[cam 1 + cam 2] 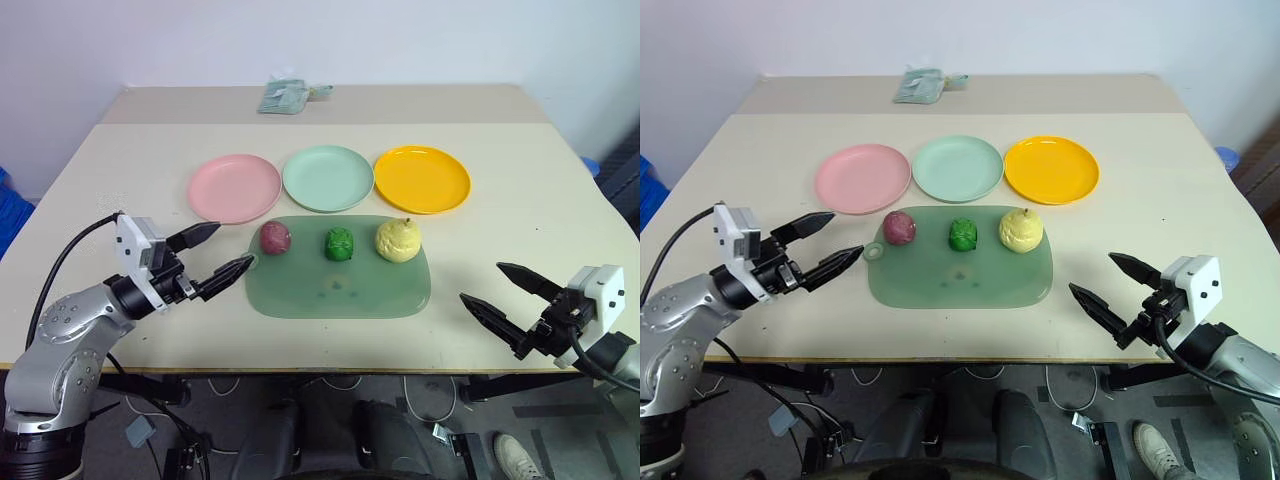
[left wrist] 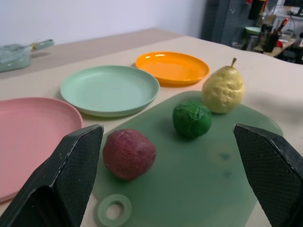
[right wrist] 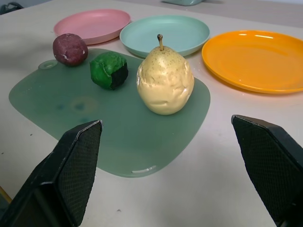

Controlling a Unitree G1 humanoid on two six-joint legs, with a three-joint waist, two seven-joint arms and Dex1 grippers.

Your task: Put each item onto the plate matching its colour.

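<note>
Both claws spread wide, empty: left claw [image 1: 218, 252] near red-purple item [image 1: 275, 238], right claw [image 1: 508, 292] apart. Green item [image 1: 340, 244], yellow pear [image 1: 397, 240] on mat [image 1: 340, 290]. Plates bare. Risk: round red item rolls off under off-centre pinch; pear topples.

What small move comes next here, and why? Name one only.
Probably ease the left gripper forward to straddle the dark red-purple fruit. Its jaws stand open and empty just short of the green mat, that fruit lies nearest it, and the pink plate sits just behind, bare. The right gripper, open too, hangs further from the yellow pear.
</note>
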